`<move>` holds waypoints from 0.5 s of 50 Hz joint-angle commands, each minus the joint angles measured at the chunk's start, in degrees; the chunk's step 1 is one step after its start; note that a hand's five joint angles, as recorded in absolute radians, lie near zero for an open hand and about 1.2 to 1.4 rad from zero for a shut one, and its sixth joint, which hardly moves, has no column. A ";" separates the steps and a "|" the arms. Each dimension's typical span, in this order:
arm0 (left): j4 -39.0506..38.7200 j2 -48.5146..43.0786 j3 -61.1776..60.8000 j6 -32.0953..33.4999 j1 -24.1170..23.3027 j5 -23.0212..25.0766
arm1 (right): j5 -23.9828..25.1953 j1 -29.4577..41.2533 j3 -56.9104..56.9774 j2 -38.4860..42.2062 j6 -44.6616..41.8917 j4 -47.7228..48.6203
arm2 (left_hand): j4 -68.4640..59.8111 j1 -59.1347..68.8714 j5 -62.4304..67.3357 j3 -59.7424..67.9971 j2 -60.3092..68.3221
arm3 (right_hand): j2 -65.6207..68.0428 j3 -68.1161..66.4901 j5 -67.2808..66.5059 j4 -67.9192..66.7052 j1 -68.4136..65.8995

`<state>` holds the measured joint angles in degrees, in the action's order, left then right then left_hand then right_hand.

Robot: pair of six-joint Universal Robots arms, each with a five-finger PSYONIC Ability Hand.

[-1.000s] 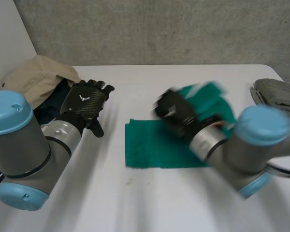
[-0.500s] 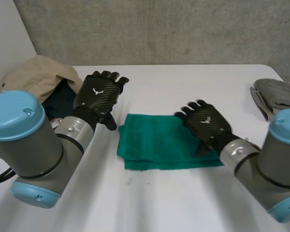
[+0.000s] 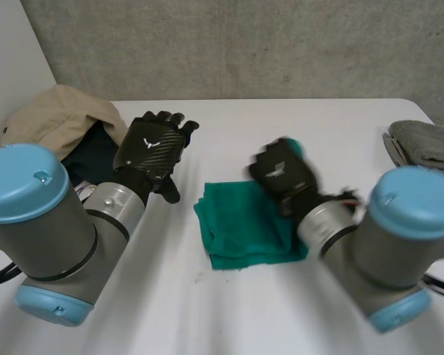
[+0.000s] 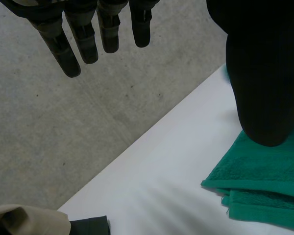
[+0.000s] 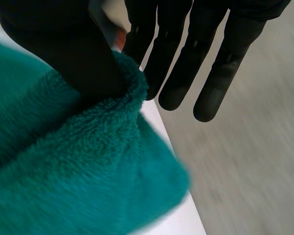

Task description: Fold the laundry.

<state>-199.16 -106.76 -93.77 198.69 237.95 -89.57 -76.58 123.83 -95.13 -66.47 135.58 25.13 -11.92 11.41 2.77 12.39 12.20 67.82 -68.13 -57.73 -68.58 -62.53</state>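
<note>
One green towel [image 3: 248,229] lies folded mid-desk [image 3: 229,310]. The right hand [image 3: 280,171] is at its far right edge, thumb pinching a raised fold against straight fingers [image 5: 174,73]. The left hand [image 3: 152,146] hovers beside the towel, spread open and touching nothing. One beige garment [image 3: 55,118] covers one dark garment [image 3: 89,159] at the far left corner. One grey towel [image 3: 429,140] lies at the right edge.

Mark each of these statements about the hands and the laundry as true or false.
1. The left hand holds the green towel. False: it is open and apart from the towel.
2. The right hand pinches the green towel's edge. True.
3. A grey towel lies at the table's far right. True.
4. The beige cloth lies on the green towel. False: it lies at the far left, over a dark cloth.
</note>
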 commanded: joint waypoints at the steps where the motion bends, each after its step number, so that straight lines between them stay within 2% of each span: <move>1: 0.00 0.06 -0.98 -0.14 1.11 -0.17 | 6.80 6.95 -0.49 8.02 -0.23 0.10 | 1.92 -1.41 -2.77 -2.39 -2.20 | 6.91 -6.60 -7.00 -6.16 -12.20; 3: 0.00 0.06 -0.80 -0.23 0.93 -0.17 | 5.74 6.69 -0.05 8.55 0.38 -1.13 | 1.92 -1.41 -2.77 -2.39 -2.20 | -32.84 33.15 32.74 33.59 27.55; 4: -0.01 0.06 -0.63 -0.32 0.76 -0.17 | 4.87 6.42 -0.05 8.03 1.25 -2.09 | 1.92 -1.41 -2.77 -2.39 -2.20 | -57.82 58.13 57.73 58.58 52.53; 6: -0.09 -0.20 0.25 -1.02 0.58 -0.17 | 3.81 6.33 -0.05 7.33 3.27 -2.36 | 1.92 -1.41 -2.77 -2.39 -2.20 | -57.82 58.13 57.73 58.58 52.53; 10: 0.34 -0.90 4.11 -4.35 -0.91 -0.17 | 1.79 1.78 0.56 1.36 13.63 -2.71 | 1.92 -1.41 -2.77 -2.39 -2.20 | -57.82 58.13 57.73 58.58 52.53; 11: 0.43 -1.34 5.25 -5.32 -1.44 -0.17 | 1.18 -2.07 1.08 -1.44 20.27 -2.80 | 1.92 -1.41 -2.77 -2.39 -2.20 | -57.82 58.13 57.73 58.58 52.53; 15: 2.01 -5.55 11.05 -10.06 -5.12 0.01 | 0.99 -7.80 3.62 -3.67 33.82 -7.69 | 1.92 -1.41 -2.77 -2.39 -2.20 | -57.82 58.13 57.73 58.58 52.53; 19: 7.98 -11.00 17.82 -13.06 -8.82 -0.17 | 1.69 -9.49 10.30 1.15 40.02 -18.51 | 1.92 -1.41 -2.77 -2.39 -2.20 | -57.82 58.13 57.73 58.58 52.53; 22: 15.09 -17.15 24.06 -14.99 -10.05 -1.30 | 1.61 -9.49 16.35 6.86 40.11 -26.58 | 1.54 -1.03 -2.39 -2.01 -1.82 | -57.82 58.13 57.73 58.58 52.53; 25: 22.83 -22.60 29.24 -17.54 -10.14 -4.90 | 1.69 -9.22 21.46 10.47 38.71 -33.36 | 1.71 -1.20 -2.56 -2.17 -1.99 | -57.82 58.13 57.73 58.58 52.53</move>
<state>-190.52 -118.28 -75.61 185.68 229.75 -90.08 -75.34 114.67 -85.19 -65.54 174.11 7.74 -11.92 11.41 2.77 12.39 12.20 12.16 -12.08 -2.66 -12.20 -12.92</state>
